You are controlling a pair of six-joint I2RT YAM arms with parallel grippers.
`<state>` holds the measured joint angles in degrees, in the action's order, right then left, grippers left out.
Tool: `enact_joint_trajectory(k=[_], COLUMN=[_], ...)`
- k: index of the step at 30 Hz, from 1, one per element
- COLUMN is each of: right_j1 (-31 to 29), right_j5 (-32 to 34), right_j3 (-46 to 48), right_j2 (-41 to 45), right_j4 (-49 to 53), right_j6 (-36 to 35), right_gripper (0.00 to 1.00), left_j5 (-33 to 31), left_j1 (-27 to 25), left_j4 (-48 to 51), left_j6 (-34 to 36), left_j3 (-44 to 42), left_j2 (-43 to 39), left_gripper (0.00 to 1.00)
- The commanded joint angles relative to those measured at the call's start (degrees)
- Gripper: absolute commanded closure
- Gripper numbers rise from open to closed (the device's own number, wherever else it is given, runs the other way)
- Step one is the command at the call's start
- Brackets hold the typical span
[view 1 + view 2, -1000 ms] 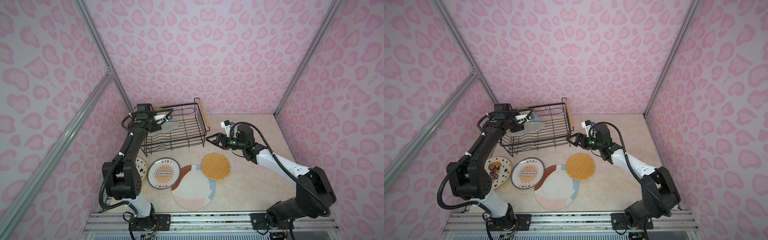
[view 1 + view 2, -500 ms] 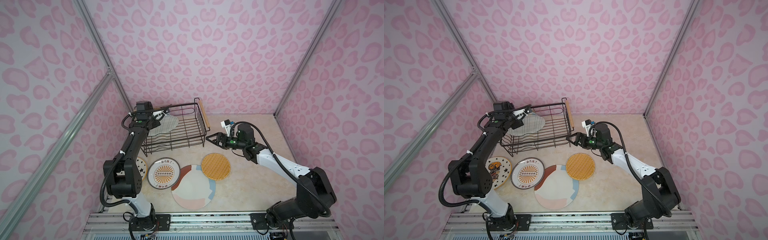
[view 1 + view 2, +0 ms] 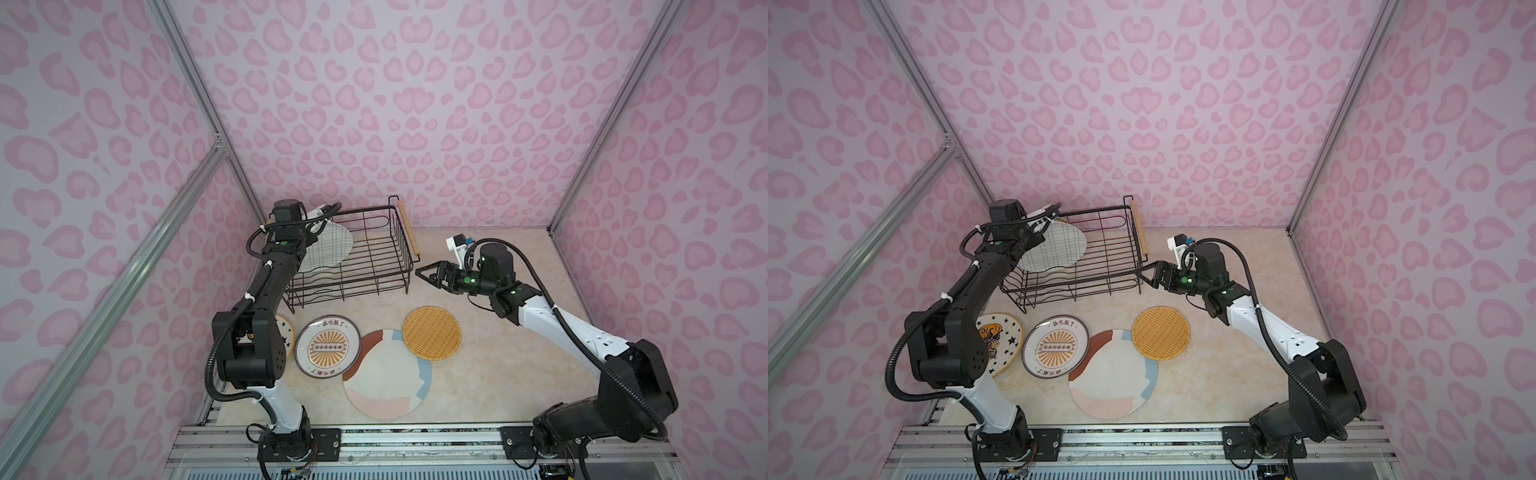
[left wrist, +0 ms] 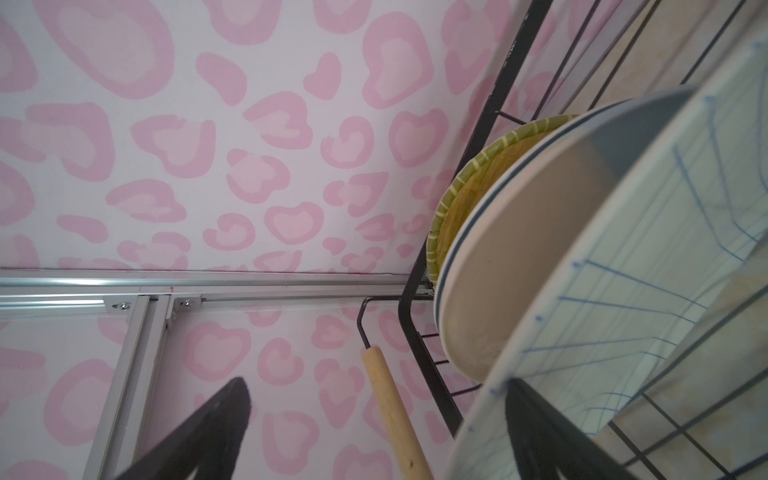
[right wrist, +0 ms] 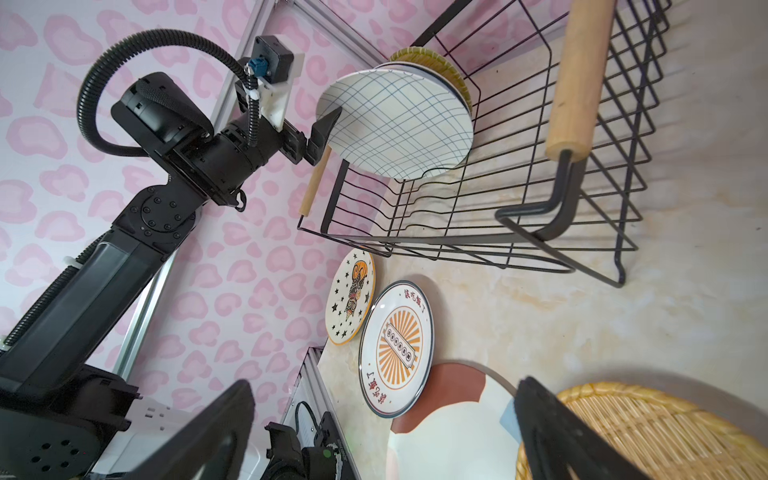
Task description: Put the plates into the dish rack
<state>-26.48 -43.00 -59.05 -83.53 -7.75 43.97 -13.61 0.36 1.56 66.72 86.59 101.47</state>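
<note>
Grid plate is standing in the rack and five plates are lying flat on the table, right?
Four, not five: the star plate, sunburst plate, pastel plate and orange woven plate, as a top view shows. The grid plate does stand in the dish rack.

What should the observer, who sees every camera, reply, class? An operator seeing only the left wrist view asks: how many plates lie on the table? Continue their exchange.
Observer: Four, all flat: star plate, sunburst plate, pastel plate, orange woven plate.
Operator: Do any overlap?
Observer: The orange woven plate rests on the pastel plate's edge.
Operator: Where is the right gripper?
Observer: Open and empty, the right gripper hovers beside the wooden handle of the dish rack.
</note>
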Motion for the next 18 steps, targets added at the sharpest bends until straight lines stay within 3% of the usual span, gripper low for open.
enact_joint_trajectory(k=[1,18], right_j1=[0.44,2.41], right_j5=[1.05,5.51], right_j3=[-0.17,-2.26], right_j2=[0.43,0.38], right_j4=[1.76,7.13], right_j6=[-1.95,-5.55], right_gripper=[0.03,0.03], left_j5=[-2.56,-3.78], left_j1=[0.11,0.10], left_j4=[-5.83,-10.35], left_j6=[-1.86,-6.28], left_j3=[0.09,-2.03], left_j2=[0.79,-0.75], left_gripper=[0.03,0.03])
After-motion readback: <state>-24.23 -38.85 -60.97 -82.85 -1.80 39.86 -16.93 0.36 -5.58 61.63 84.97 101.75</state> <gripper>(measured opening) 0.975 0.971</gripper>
